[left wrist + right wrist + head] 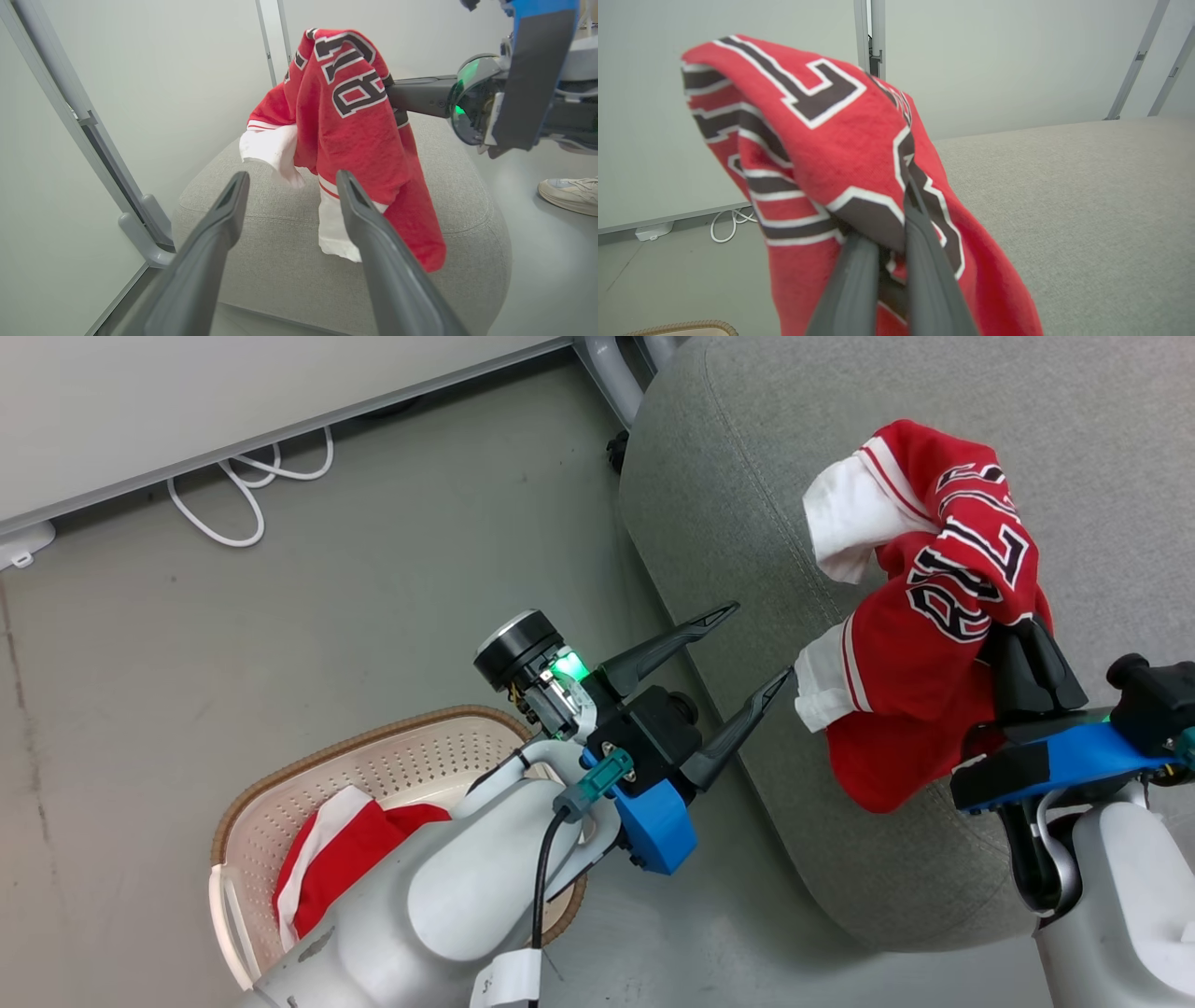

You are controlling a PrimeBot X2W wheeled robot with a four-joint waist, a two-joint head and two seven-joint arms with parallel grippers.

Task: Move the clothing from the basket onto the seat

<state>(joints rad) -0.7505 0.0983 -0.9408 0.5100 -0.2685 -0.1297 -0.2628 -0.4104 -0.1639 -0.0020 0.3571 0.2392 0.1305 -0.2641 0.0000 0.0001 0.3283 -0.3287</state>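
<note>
Right pincer [889,240] clamps the jersey [934,644], seemingly dangling above the seat [747,476]; left pincer [761,641] splayed empty.

Bright, flat, even light everywhere, hardly any shadows. A small green lamp [567,665] glows just behind the left pincer [761,641]. The wrist cams are kinda fisheye, so the grey metal frame posts [140,233] lean out at the edges. The red jersey with black-and-white lettering [840,154], right at the right pincer [889,233], looks soft, too close to focus.

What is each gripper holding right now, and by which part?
The right gripper is shut on the red jersey, pinching a bunched fold in its lettered part. The left gripper is open and holds nothing.
</note>
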